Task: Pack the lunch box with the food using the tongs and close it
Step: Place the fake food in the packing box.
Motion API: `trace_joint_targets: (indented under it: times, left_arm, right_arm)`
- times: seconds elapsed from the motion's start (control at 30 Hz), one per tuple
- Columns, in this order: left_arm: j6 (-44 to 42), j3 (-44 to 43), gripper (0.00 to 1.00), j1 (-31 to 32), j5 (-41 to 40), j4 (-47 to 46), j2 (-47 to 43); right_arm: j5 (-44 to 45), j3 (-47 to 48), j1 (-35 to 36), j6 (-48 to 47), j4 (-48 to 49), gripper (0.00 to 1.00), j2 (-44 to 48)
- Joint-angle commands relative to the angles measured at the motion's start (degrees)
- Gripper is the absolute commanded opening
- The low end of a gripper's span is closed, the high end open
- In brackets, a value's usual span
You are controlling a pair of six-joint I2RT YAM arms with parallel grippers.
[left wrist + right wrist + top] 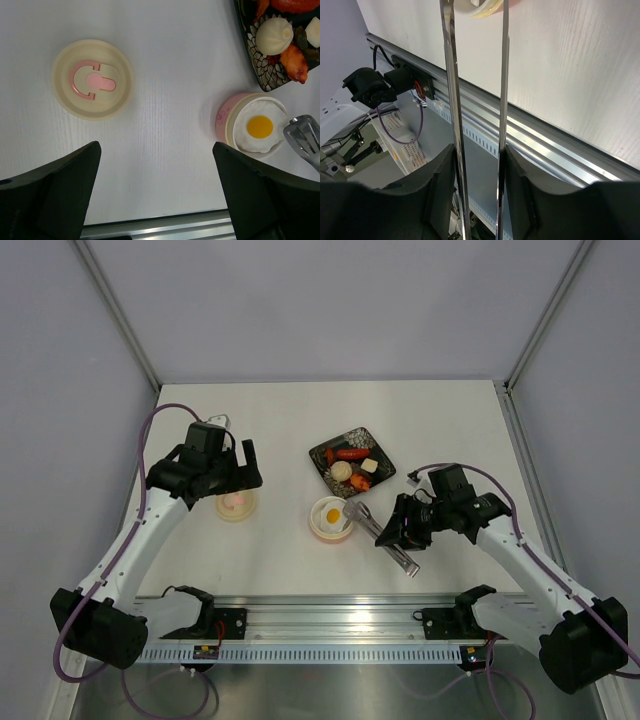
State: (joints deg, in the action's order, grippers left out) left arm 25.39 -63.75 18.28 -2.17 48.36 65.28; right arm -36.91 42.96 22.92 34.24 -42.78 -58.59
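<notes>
The lunch box [223, 116] sits mid-surface with an egg [260, 127] lying in it. The tongs [378, 528] reach in from the right, their tips at the box's right rim. The right fingers [435, 200] grasp them, one arm against each finger. A tray [320, 454] of food stands just on the far side. The lid [93, 80] lies to the left, apart from the box and below the left fingers [60, 190], which are spread wide and hold nothing.
</notes>
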Motion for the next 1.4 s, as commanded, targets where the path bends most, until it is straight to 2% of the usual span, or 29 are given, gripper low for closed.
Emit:
trace_joint_targets:
  times: [0.0,0.27,0.33,0.47,0.5,0.53,1.3,1.37]
  left_arm:
    - [0.01,-0.06,0.99,0.17,-0.29,-2.39,-1.20]
    - [0.01,0.64,0.99,0.17,-0.29,-2.48,-1.64]
    - [0.10,0.64,0.99,0.17,-0.29,-2.48,-1.64]
    - [0.01,0.73,0.99,0.17,-0.20,-2.57,-1.82]
    - [0.10,0.82,0.99,0.17,-0.20,-2.65,-1.91]
    - [0.10,0.90,0.99,0.17,-0.20,-2.66,-1.91]
    - [0.01,0.73,0.99,0.17,-0.29,-2.39,-1.82]
    - [-0.07,0.38,0.99,0.17,-0.29,-2.22,-1.64]
  right_arm:
    - [1.22,3.27,0.46,-0.40,-1.51,0.48,1.02]
    - [3.33,7.65,0.46,-0.58,-4.76,0.48,2.42]
    - [3.42,8.72,0.46,-0.49,-5.11,0.46,2.69]
    - [2.89,10.30,0.46,-0.31,-4.59,0.20,2.08]
    - [2.54,10.30,0.55,-0.05,-4.24,0.07,1.81]
    - [2.37,10.30,0.64,0.12,-3.45,0.01,1.29]
    - [7.11,5.11,2.83,1.01,-0.63,0.00,-4.08]
    - [7.46,6.17,2.75,0.66,-1.42,0.04,-3.99]
